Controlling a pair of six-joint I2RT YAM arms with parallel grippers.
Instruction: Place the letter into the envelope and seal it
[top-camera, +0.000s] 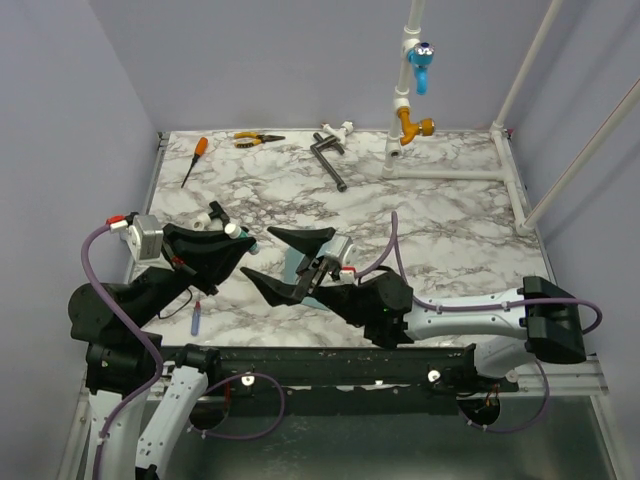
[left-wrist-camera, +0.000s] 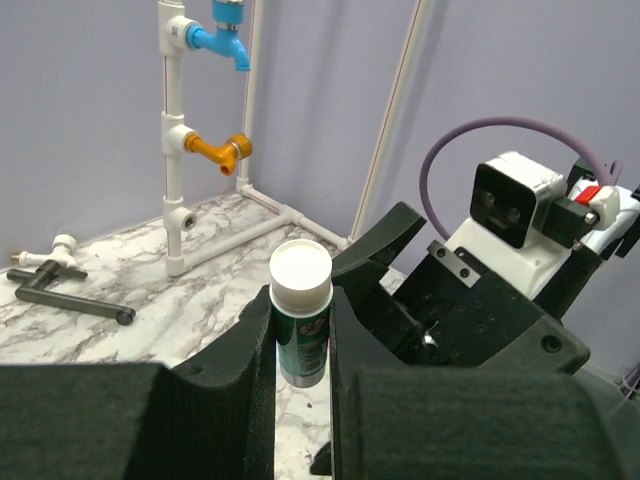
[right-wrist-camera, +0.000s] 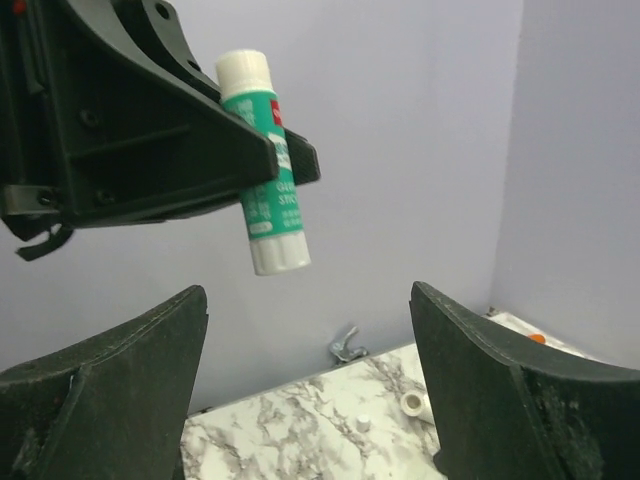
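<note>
Your left fingers (left-wrist-camera: 225, 375) grip a white-capped green glue stick (left-wrist-camera: 300, 310), held off the marble desk (top-camera: 440, 240). Your right fingers (right-wrist-camera: 480, 370) stand wide apart, holding nothing, over the teal envelope (top-camera: 296, 266) on the desk.

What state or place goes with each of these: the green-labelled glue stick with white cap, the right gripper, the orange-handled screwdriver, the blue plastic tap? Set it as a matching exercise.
Things:
1. green-labelled glue stick with white cap
2. right gripper
3. orange-handled screwdriver
4. blue plastic tap

States or places:
A. lying at the far-left corner of the marble table
B. mounted high on the white pipe
C. open, holding nothing
D. clamped in the left gripper

Pairs: 1-D, 2-C, 3-A, 4-B
</note>
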